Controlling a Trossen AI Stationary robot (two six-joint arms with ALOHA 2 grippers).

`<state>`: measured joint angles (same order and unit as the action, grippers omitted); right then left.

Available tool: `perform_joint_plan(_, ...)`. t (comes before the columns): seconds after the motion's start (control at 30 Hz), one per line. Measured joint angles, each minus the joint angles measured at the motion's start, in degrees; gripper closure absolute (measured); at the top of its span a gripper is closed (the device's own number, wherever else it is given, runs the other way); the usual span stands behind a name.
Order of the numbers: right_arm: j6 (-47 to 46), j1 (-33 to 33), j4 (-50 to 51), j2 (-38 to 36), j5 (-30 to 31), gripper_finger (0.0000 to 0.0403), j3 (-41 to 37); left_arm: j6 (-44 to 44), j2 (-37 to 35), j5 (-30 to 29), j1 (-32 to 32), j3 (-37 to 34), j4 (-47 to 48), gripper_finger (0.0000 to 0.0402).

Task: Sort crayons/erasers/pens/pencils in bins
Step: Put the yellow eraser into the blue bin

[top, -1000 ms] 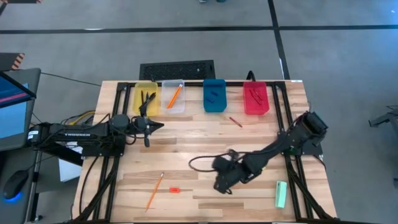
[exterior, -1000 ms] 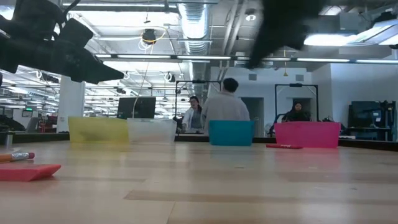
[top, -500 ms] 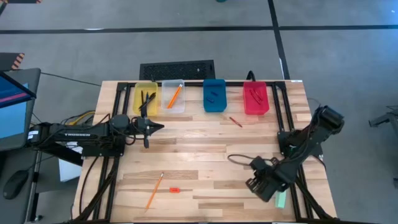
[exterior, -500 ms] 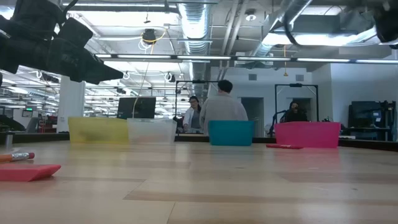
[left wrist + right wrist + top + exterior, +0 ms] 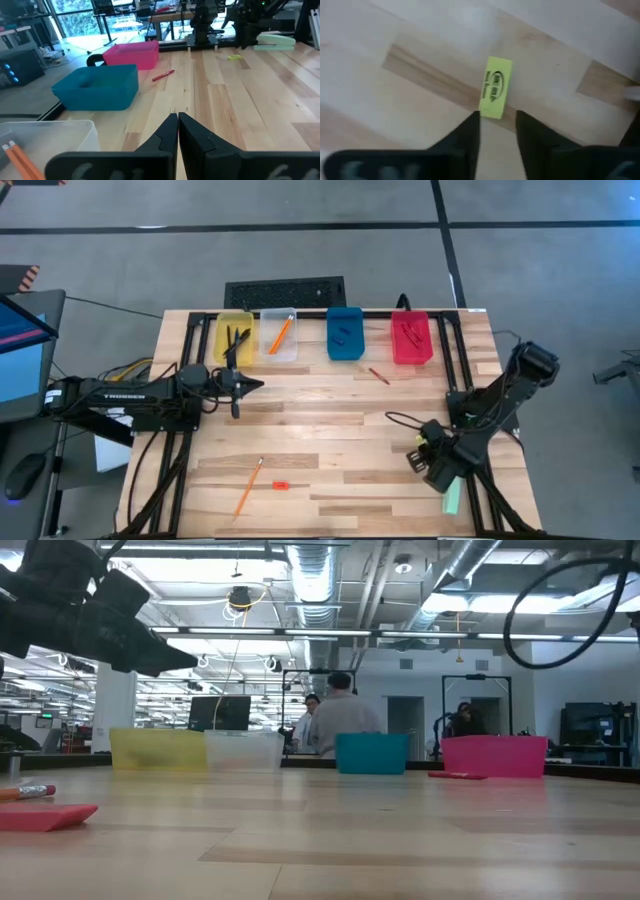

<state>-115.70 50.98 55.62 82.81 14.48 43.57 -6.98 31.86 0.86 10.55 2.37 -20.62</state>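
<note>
Across the wooden table (image 5: 330, 405), ordered from largest item to smallest, the two arms come first: the left arm extends from the left edge toward the bins, and its left gripper (image 5: 177, 131) hangs above bare wood just in front of the yellow bin, fingers pressed together with nothing between them. The right arm folds down over the near right corner, where the right gripper (image 5: 496, 131) points at the table with its fingers parted and empty; the yellow eraser (image 5: 495, 94) lies flat on the wood directly ahead of the gap between them, not touching either finger. Next in size, four bins stand in a row along the far edge: the yellow bin (image 5: 235, 335) holds dark pens (image 5: 238, 337), the clear bin (image 5: 279, 336) holds orange pencils (image 5: 281, 332), the blue bin (image 5: 345, 333) holds small blue pieces, and the red bin (image 5: 411, 337) holds reddish sticks. A pale green bar (image 5: 452, 497) lies at the near right corner, just beside the right gripper. A loose pencil (image 5: 248, 486) lies near the front left, with a red-orange eraser (image 5: 280, 484) just beside it. A red crayon (image 5: 378, 375) lies on the wood in front of the gap between the blue and red bins.
</note>
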Motion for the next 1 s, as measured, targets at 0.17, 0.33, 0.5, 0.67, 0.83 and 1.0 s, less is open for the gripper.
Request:
perform_joint_plan(0.17,0.26,-2.52,-0.35,2.94,-0.22,0.0198,0.04,0.02,0.02,0.01,0.00,0.00,0.43,0.0395)
perform_joint_plan(0.33,1.55,-5.61,-0.54,6.99,-0.76,0.0184,0.02,0.00,0.01,0.03,0.00,0.00,0.75,0.0395)
perform_joint_plan(0.5,5.04,-7.99,-4.96,10.27,-0.72,0.0219,0.31,-0.02,0.00,0.30,0.00,0.00,1.54,0.0395)
perform_joint_plan(0.67,7.93,-9.67,-7.40,11.75,-1.06,0.0278,0.27,-0.04,0.00,0.31,0.00,0.00,2.41,0.0395)
perform_joint_plan(0.83,9.61,-10.25,-8.41,10.25,-1.54,0.0322,0.02,0.04,0.00,0.43,0.00,0.00,2.52,0.0395)
perform_joint_plan(1.0,10.67,-10.31,-10.59,6.35,-1.51,0.0334,-0.29,0.30,0.00,1.66,0.00,0.02,3.51,0.0395)
